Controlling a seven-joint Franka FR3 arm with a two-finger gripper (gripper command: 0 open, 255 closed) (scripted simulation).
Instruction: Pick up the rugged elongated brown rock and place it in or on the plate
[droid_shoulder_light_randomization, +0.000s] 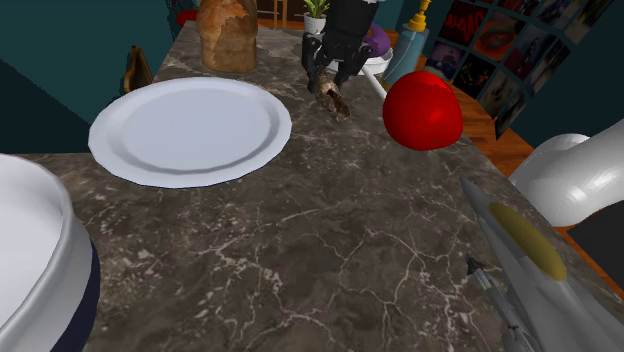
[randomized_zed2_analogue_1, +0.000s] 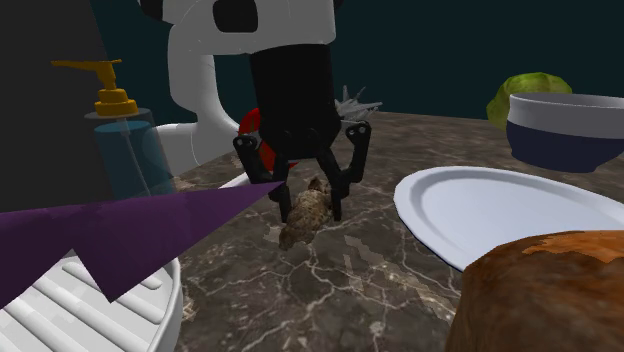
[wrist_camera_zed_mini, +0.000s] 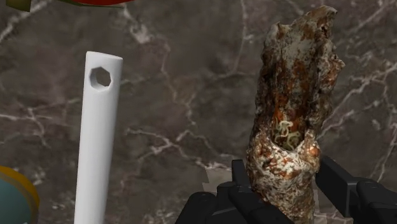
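Clamped on one end of the rock (wrist_camera_zed_mini: 292, 95), my claw (wrist_camera_zed_mini: 284, 168) has a finger pressed to each side of it, as far as the wrist view lets me judge. The rest of the brown, crusted length sticks out past my fingertips. The rock is near the far edge of the counter (droid_shoulder_light_randomization: 330, 250), beside a white handle (wrist_camera_zed_mini: 98, 127) with a hole in its end. From the second exterior view I think its underside is on the stone, though I can't be sure it hasn't just left it.

The grip is the step in hand, and it is an end grip on a long, lumpy thing, so it may swing or twist. I should squeeze firmly and rise straight up before travelling. I should stay clear of the handle and move slowly enough that the free end doesn't droop. The plate (droid_shoulder_light_randomization: 190, 130) sits near the counter's edge, well apart from me. I should clear its rim, go low over its middle, then let go.
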